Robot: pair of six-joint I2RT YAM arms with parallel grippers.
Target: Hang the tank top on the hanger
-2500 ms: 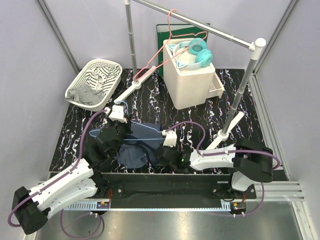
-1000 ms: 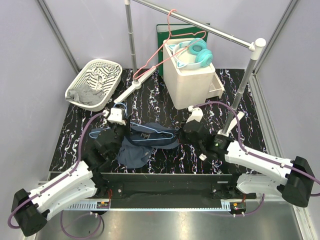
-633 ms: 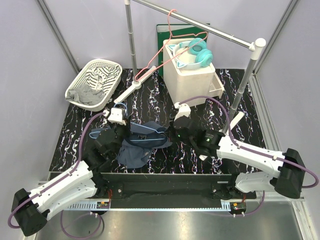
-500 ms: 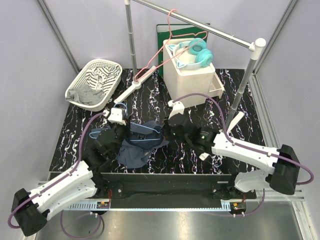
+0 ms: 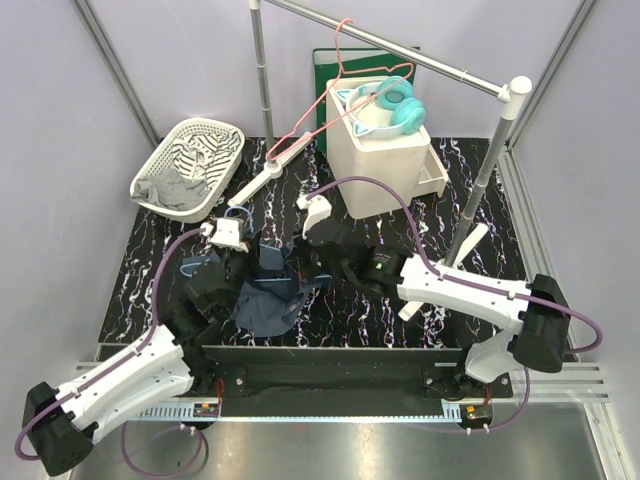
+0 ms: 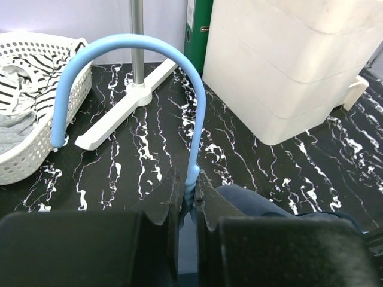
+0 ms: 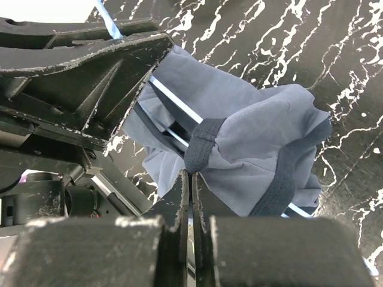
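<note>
The light-blue hanger (image 6: pixel 197 107) points its curved hook toward the back, and my left gripper (image 6: pixel 190 186) is shut on its neck. In the top view the left gripper (image 5: pixel 247 245) sits at the left of the bunched navy tank top (image 5: pixel 268 305), with the hanger's hook (image 5: pixel 238 212) just beyond it. My right gripper (image 7: pixel 191 172) is shut on a seamed strap of the tank top (image 7: pixel 257 137), with the hanger's wire (image 7: pixel 173 104) running through the cloth. From above, the right gripper (image 5: pixel 300 268) is close beside the left one.
A white basket (image 5: pixel 160 150) with striped and grey cloth sits back left. A white drawer box (image 5: pixel 380 160) carrying teal headphones (image 5: pixel 392 100) stands at the back. A pink-red hanger (image 5: pixel 320 115) hangs from the rack rail (image 5: pixel 400 50), whose foot (image 5: pixel 262 175) lies nearby.
My right arm has risen from low at the tank top's right edge and moved a little left and back, carrying the strap over toward the left gripper, and the top has bunched up. The left arm has barely moved.
</note>
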